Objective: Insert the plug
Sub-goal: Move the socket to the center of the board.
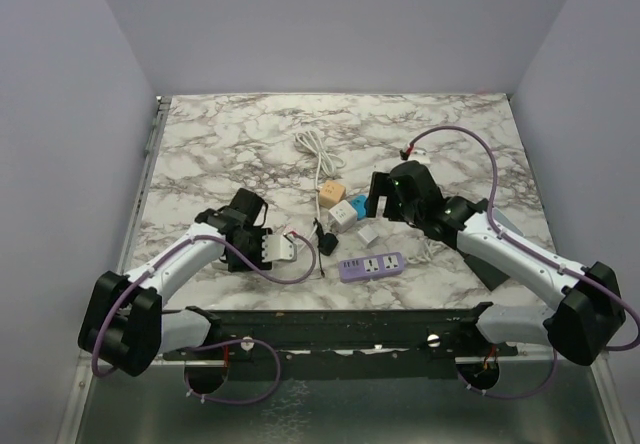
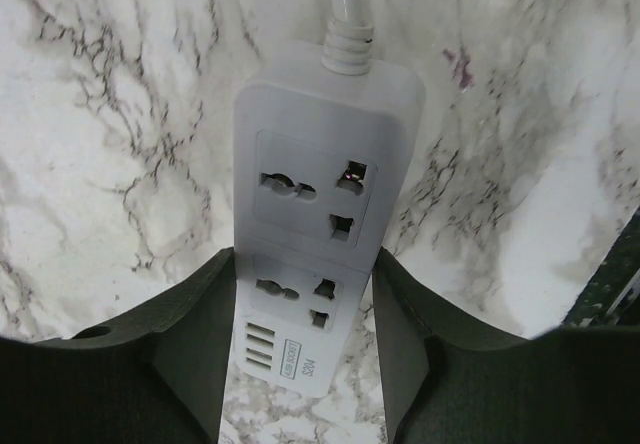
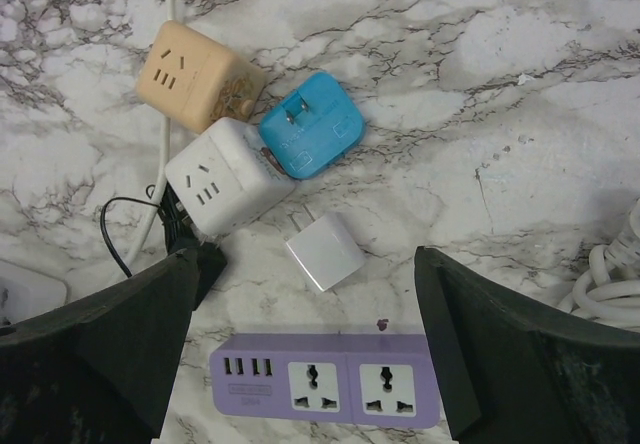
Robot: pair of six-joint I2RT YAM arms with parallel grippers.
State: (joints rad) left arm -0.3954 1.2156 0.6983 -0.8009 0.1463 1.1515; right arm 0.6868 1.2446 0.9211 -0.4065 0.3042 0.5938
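A white power strip (image 2: 315, 194) with two sockets and USB ports lies on the marble, its cable running away from me. My left gripper (image 2: 305, 299) is shut on its middle, one finger against each long side. In the top view that gripper (image 1: 266, 249) sits at the left with the strip (image 1: 288, 247) poking out to the right. My right gripper (image 3: 307, 269) hangs open above a small white plug (image 3: 324, 251) lying on the table, touching nothing. In the top view the right gripper (image 1: 383, 196) is just behind this plug (image 1: 368, 234).
A purple power strip (image 3: 325, 376) lies just in front of the plug. Behind it cluster a blue adapter (image 3: 311, 125), a white cube socket (image 3: 222, 176) and an orange cube socket (image 3: 196, 74). A black cord (image 1: 325, 241) and a white cable (image 1: 315, 149) lie nearby.
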